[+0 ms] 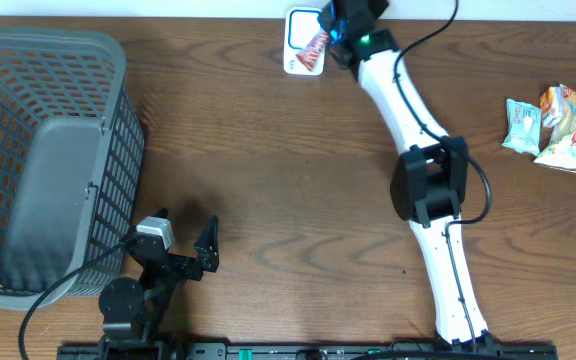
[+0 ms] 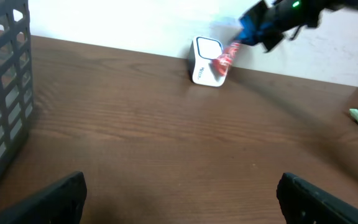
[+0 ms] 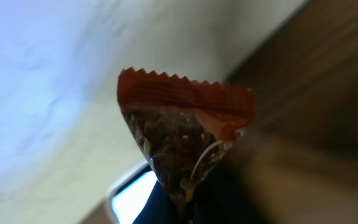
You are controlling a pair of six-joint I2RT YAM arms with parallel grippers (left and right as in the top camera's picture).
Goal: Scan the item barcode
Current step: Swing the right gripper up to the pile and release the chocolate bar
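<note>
The table [image 1: 268, 150] is viewed from straight above by the overhead camera, with the wall edge along the top of the frame and the arm bases along the bottom. The left wrist view is taken from low over the tabletop at the near side, faced toward the wall, so the white scanner [image 2: 205, 62] is seen far off. The right wrist view is set very close to the red packet [image 3: 182, 137] and angled down toward the wall and table. The white scanner, the red packet and the grey basket [image 1: 38, 150] are shared by the overhead and left wrist views.
</note>
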